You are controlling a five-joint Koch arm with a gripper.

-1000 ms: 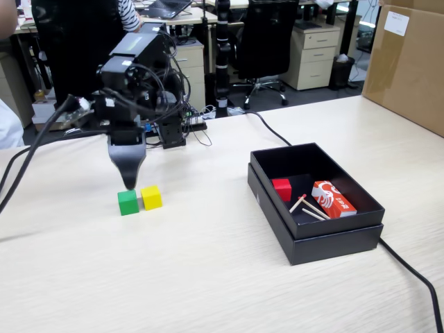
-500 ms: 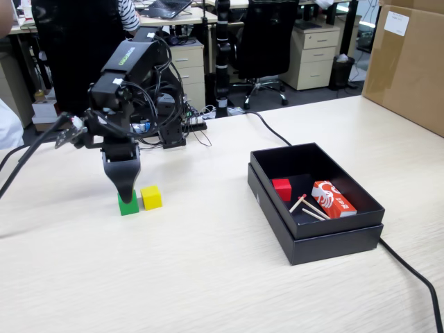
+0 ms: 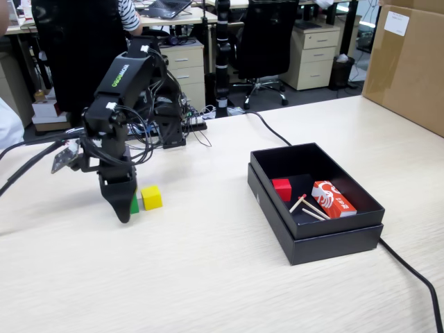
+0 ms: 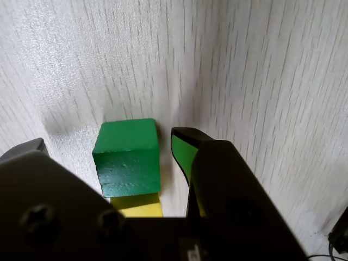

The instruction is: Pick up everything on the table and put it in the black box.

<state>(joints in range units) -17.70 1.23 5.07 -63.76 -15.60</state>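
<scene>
Green cube [image 4: 128, 155] sits on the desk [image 3: 208, 277] toward its left edge in the fixed view, touching the yellow cube [image 3: 151, 197] beside it. The gripper [image 3: 124, 210] is lowered over it with fingers [image 4: 187, 149] spread apart on either side; in the wrist view a gap shows between cube and finger, so nothing is gripped. Red cube [image 3: 282, 189] lies inside the black box [image 3: 326, 246] near the desk's right edge, alongside a matchbox [image 3: 334, 198] and matchsticks [image 3: 310, 209].
</scene>
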